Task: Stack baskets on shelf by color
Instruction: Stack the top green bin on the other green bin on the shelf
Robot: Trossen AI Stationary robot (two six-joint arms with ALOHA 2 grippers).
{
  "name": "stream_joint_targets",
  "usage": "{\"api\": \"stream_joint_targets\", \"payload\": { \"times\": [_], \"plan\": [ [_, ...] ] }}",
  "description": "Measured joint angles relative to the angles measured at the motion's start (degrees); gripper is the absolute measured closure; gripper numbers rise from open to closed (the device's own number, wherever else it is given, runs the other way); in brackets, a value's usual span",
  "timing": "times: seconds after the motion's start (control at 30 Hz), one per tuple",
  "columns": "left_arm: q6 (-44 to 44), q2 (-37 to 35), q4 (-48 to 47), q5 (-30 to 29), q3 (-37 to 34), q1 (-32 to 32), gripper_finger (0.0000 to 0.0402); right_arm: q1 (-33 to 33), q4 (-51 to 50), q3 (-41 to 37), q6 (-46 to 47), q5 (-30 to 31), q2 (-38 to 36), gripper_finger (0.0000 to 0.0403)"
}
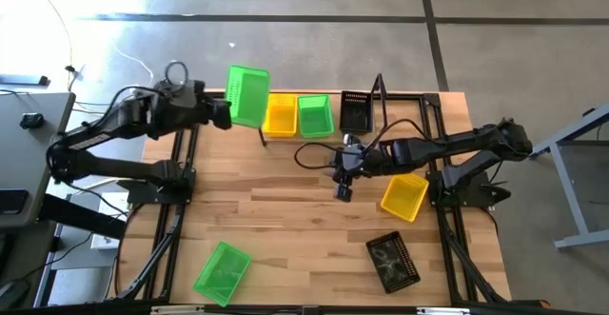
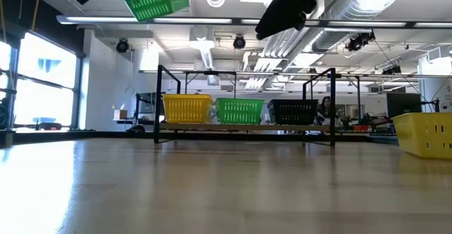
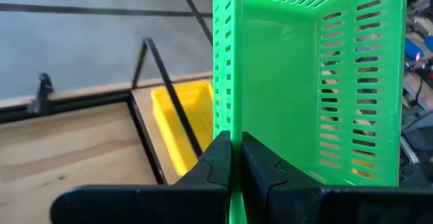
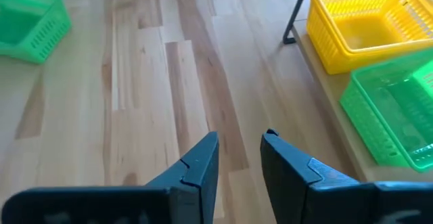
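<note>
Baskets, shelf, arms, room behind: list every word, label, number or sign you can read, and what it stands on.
None can be read. The held green basket, the yellow basket and black basket on the shelf show plain mesh. Any signs in the room behind are too small to read.

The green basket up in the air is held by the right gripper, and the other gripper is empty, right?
Not quite. The left gripper holds the green basket up in the air, pinching its wall, as the left wrist view shows. The right gripper is the empty one, open over the table.
</note>
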Motion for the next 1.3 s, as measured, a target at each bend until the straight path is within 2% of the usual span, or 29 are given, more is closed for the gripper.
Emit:
{"api": "stream_joint_targets", "payload": {
  "times": [0.33, 0.47, 0.7, 0.9, 1.3],
  "plan": [
    [-10.6, 9.5, 0.1, -6.9, 0.0, -12.4, 0.0401, 0.6, 0.0, 0.0, -1.6, -0.7, 0.0, 0.0307],
    [-16.0, 13.5, 0.1, -9.1, 0.0, -15.9, 0.0401, 0.7, 0.0, 0.0, -2.7, -4.8, 0.0, 0.0307],
    [-25.1, 20.6, -0.2, -9.7, 0.0, -20.1, 0.0401, 2.8, 0.7, 0.0, -9.5, -6.5, 0.0, 0.0307],
    [-32.7, 26.4, -0.2, -9.6, 0.0, -23.2, 0.0401, 5.5, 5.3, 0.0, -16.6, -6.5, 0.0, 0.0307],
    [-45.5, 33.4, -0.1, -9.6, 0.0, -27.7, 0.0401, 6.6, 14.8, 0.0, -24.2, -6.5, 0.2, 0.0307]
  ]
}}
